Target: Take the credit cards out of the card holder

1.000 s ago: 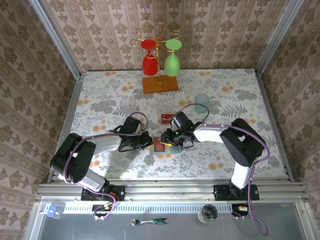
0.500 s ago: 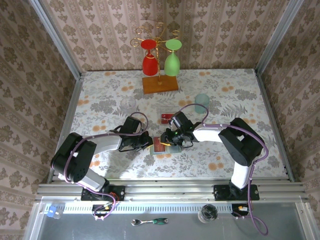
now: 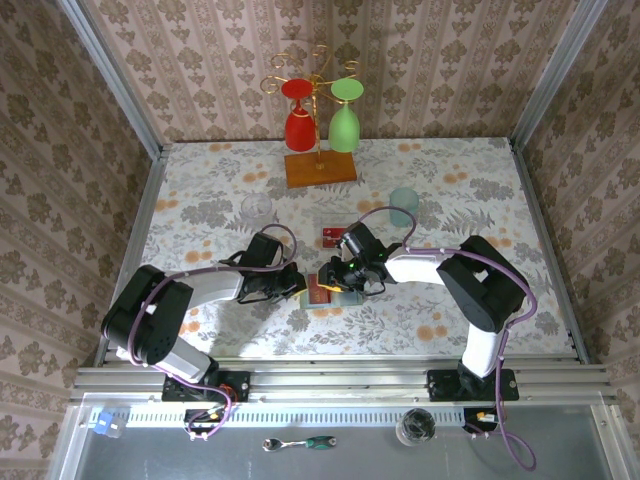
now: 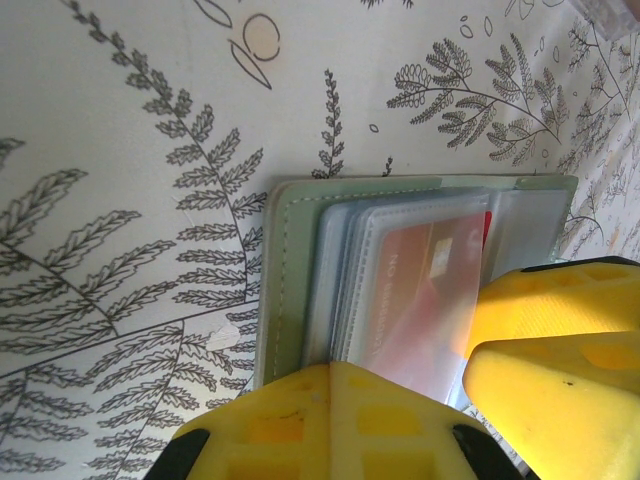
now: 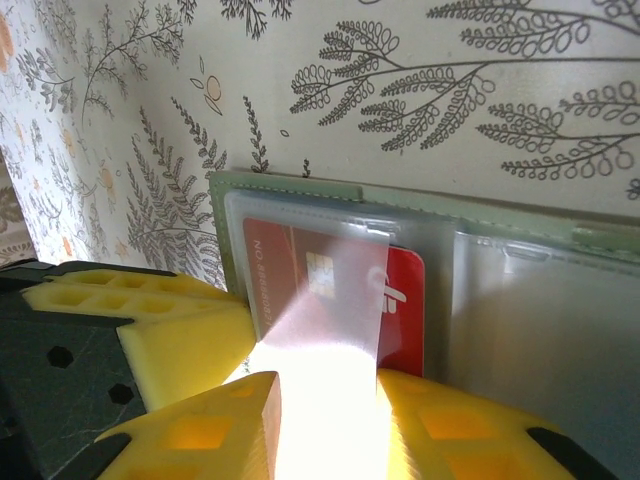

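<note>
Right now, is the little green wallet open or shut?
Open: the card holder lies spread, clear sleeves and a red card showing inside.

Top view is bright, even and sharp. In the right wrist view, white glare washes the card (image 5: pixel 300 270) at bottom centre; both wrist foregrounds blur.

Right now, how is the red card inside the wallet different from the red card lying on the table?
The tucked red card sits in the card holder behind a clear sleeve, looking hazy; the loose red card lies outside it on the table. The tucked red card is nearer the table's front; the loose red card is farther back, toward the wooden rack base. Both are small, red and rectangular.
</note>
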Available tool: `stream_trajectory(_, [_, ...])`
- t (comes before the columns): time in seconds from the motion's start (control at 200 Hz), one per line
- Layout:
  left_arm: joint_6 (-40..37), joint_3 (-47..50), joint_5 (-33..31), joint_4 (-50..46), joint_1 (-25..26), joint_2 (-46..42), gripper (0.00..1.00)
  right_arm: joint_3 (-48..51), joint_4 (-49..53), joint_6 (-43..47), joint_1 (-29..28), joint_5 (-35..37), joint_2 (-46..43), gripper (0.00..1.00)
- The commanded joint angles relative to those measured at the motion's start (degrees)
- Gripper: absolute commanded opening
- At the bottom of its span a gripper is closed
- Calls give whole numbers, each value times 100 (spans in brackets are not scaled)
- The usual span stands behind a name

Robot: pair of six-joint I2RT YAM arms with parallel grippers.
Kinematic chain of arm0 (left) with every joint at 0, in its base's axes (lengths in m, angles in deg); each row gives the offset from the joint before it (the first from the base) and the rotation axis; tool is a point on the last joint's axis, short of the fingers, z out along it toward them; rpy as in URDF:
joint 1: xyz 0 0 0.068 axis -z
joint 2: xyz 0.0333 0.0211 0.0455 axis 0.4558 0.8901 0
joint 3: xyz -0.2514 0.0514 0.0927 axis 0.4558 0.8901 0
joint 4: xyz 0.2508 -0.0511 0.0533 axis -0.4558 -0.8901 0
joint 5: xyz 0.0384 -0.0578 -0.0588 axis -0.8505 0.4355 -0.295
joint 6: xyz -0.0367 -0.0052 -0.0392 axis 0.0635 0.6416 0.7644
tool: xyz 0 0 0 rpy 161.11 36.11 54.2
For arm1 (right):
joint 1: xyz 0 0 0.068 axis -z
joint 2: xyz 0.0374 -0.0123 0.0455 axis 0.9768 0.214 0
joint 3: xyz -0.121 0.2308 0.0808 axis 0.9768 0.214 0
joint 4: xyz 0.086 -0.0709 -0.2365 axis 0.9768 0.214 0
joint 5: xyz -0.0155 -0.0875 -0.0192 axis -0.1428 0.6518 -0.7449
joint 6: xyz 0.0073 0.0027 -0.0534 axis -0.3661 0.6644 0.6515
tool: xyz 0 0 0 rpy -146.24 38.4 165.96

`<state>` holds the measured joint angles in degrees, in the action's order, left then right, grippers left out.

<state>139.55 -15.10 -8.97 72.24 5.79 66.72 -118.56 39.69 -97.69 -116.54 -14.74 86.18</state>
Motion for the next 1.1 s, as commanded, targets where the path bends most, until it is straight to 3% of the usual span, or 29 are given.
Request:
stream_trajectory(0.0, [-101,62,-21,-79,-21,99,5,-117,411,181,-46,276,-86,32])
stream_trajectory(0.54, [-155,-52,-17,-201,-23,93,5,-209,812,365,-52,573,-302,32])
stream_trajectory(1.095, [-331,-647,-72,-830,103,-214,5,-41,475,304,-14,472,-581,33])
